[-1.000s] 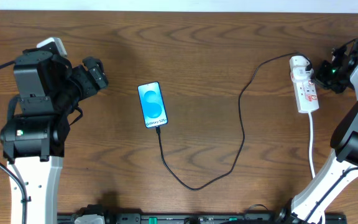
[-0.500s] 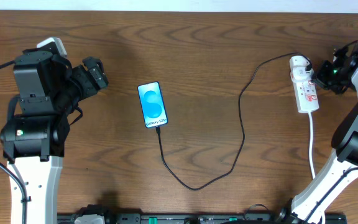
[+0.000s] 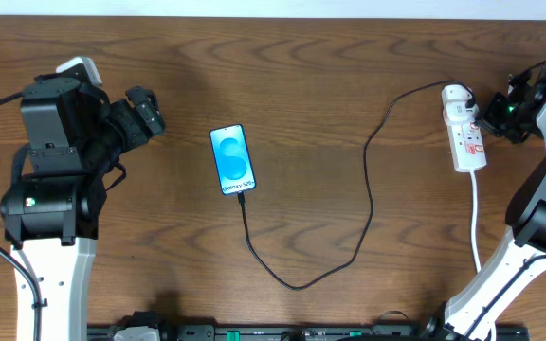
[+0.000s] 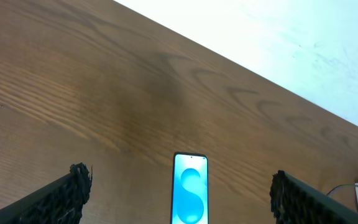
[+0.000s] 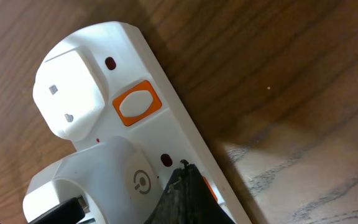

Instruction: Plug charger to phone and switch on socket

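The phone (image 3: 233, 159) lies face up on the table with its blue screen lit, and shows again in the left wrist view (image 4: 190, 190). The charger (image 3: 368, 194), a thin black cable, runs from the phone's bottom edge in a loop to a white adapter (image 5: 104, 180) plugged into the socket (image 3: 468, 137). My left gripper (image 3: 150, 116) hovers open left of the phone, its fingers (image 4: 73, 193) wide apart. My right gripper (image 5: 184, 167) is shut, its tip resting on the socket (image 5: 166, 106) over an orange switch (image 5: 211, 190), beside another orange switch (image 5: 137, 104).
A thick white cord (image 3: 477, 213) runs from the socket toward the front edge. The table's far edge (image 4: 241, 59) meets a white wall. The right arm's base (image 3: 500, 275) stands at the front right, the left arm's (image 3: 50, 218) at the left.
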Controlling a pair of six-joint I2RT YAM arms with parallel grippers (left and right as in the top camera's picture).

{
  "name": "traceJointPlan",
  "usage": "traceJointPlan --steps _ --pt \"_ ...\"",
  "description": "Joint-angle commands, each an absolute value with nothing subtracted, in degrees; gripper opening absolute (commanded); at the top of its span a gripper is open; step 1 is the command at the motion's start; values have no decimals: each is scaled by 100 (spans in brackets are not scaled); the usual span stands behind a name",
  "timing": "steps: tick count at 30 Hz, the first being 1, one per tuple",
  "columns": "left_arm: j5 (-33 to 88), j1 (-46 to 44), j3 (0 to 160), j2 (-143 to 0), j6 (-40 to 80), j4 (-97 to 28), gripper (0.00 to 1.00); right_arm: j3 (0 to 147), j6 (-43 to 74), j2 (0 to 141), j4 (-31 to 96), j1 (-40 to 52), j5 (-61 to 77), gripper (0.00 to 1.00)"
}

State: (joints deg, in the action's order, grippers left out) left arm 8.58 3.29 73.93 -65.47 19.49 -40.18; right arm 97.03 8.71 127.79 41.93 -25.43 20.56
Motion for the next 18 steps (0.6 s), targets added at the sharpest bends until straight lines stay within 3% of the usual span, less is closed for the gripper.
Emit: traceJointPlan --steps 1,7,13,18 --pt "740 357 7382 -6558 1931 -4029 94 9577 744 13028 4268 -2255 2508 1" --pt "740 357 7382 -6558 1931 -4029 93 9666 69 12829 4235 -2576 2884 2" --pt "740 357 7382 -6558 1931 -4029 94 9666 -246 12573 4383 -2814 3039 17" --pt "740 357 7382 -6558 1931 -4029 93 9664 -462 12569 4438 -2805 3030 22"
